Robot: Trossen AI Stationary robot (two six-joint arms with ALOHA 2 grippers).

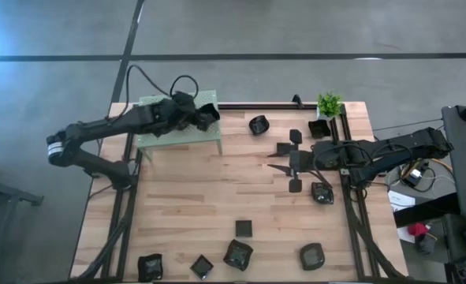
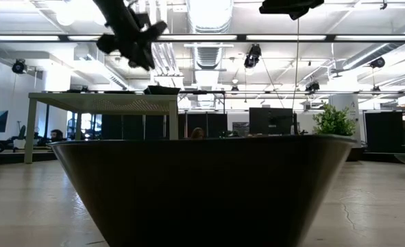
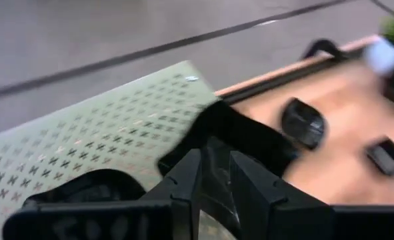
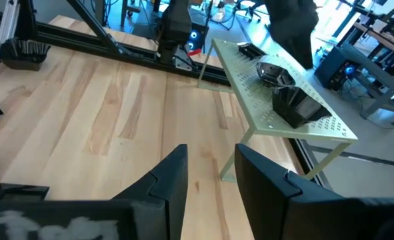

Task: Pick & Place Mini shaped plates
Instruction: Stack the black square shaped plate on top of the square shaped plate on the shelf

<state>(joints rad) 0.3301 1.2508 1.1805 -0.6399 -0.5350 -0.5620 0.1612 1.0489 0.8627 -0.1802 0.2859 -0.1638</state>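
My left gripper [image 1: 207, 115] [image 3: 215, 175] hovers open above the far right corner of the green perforated platform [image 1: 177, 136] [image 3: 97, 147]. Three mini plates rest on that platform: a small square one, a round one [image 4: 275, 72] [image 3: 83, 190] and a larger one near its edge. My right gripper [image 1: 289, 167] [image 4: 211, 167] is open above the table's right middle, with nothing between its fingers. More black plates lie on the wood: [image 1: 259, 125], [image 1: 296, 136], [image 1: 322, 192], [image 1: 244, 228] and several along the near edge.
A small white pot with a green plant [image 1: 328, 105] [image 2: 334, 120] stands at the far right corner beside an angular black dish [image 1: 319, 128]. One black plate [image 2: 202, 185] sits right in front of the low camera. Bare wood [image 1: 193, 197] lies in the table's middle.
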